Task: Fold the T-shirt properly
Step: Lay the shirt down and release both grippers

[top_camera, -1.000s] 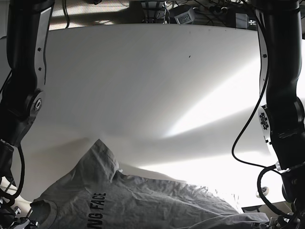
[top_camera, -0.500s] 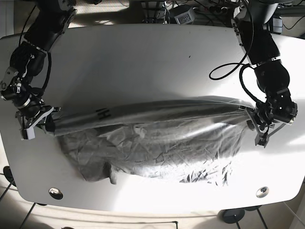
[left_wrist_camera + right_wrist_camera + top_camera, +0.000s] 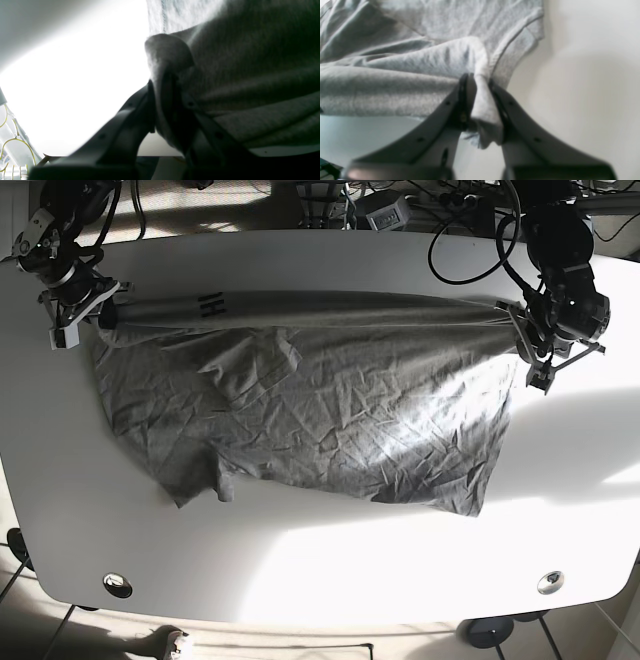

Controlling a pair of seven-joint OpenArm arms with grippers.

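Note:
A grey T-shirt (image 3: 320, 410) lies crumpled over the white table (image 3: 300, 560), its far edge pulled into a taut rolled line between both arms. Black lettering (image 3: 211, 306) shows near that edge. At the base view's left, my right gripper (image 3: 97, 316) is shut on the T-shirt (image 3: 420, 75), with a bunch of fabric pinched between its fingers (image 3: 462, 100). On the opposite side my left gripper (image 3: 522, 330) is shut on the other end, and a fold of the T-shirt (image 3: 250, 87) is clamped between its dark fingers (image 3: 147, 105).
Cables and dark equipment (image 3: 385, 210) sit beyond the table's far edge. Two round holes (image 3: 550, 582) mark the table's near corners. Bright sunlight falls across the table's right side and part of the shirt.
Both grippers have carried the held edge of the shirt toward the far side of the table. The fabric now spreads flatter and wider in front of that edge.

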